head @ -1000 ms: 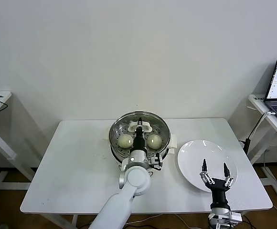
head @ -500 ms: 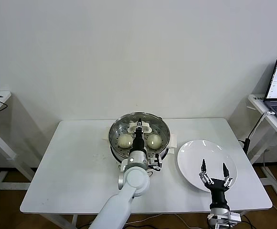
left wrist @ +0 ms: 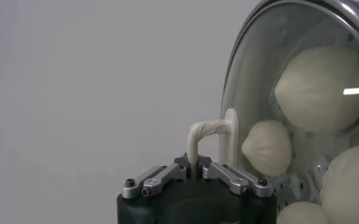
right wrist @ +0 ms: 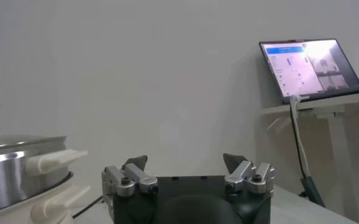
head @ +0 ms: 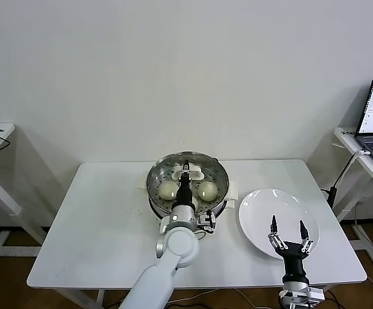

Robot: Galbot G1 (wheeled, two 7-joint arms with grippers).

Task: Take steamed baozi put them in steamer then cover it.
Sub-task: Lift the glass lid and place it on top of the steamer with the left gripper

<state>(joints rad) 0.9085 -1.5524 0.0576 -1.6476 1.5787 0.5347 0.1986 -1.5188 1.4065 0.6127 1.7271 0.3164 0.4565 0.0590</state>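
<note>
Now we set the cover point(head: 187, 175) on the steamer point(head: 155, 193); left gripper point(left wrist: 195, 171) pinches its handle point(left wrist: 205, 137) and must release next. Right gripper point(head: 289, 232) waits spread.

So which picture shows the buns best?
The left wrist view: four buns show close up through the glass lid. The head view shows two buns in the steamer, partly behind the left gripper. The right wrist view shows none.

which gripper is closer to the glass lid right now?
Left. The left gripper is over the steamer, shut on the handle of the glass lid. The right gripper hovers open over the white plate, off to the steamer's right.
</note>
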